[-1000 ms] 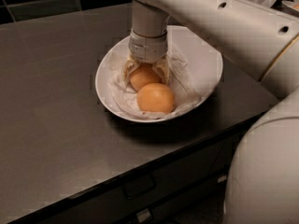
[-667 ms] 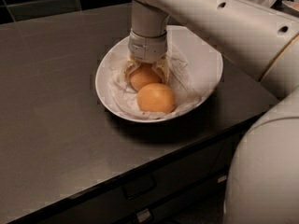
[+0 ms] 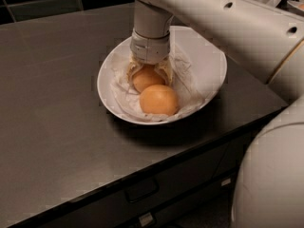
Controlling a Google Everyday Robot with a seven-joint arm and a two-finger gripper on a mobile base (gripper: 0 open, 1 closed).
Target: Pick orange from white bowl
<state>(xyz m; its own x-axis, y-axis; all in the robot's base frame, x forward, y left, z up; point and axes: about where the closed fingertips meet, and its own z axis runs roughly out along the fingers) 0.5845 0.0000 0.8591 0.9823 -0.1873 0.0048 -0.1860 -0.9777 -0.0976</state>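
Observation:
The white bowl [image 3: 212, 50], lined with crumpled white paper [image 3: 186, 75], sits on a dark counter. Two oranges lie in it. The darker, browner orange [image 3: 144, 80] is at the back, and a larger, brighter-orange one [image 3: 159, 100] lies in front of it, touching it. My gripper [image 3: 148, 76] reaches straight down into the bowl. Its fingers [image 3: 131, 70] stand on the left and right sides of the darker orange and press against it. The orange rests in the bowl, with its top hidden by the gripper's wrist.
The dark counter [image 3: 57, 103] extends left and forward of the bowl, with its front edge near the bowl's front rim. Drawers with a handle [image 3: 140, 189] are below. My arm [image 3: 223, 20] crosses the upper right, and my white body [image 3: 273, 175] fills the lower right.

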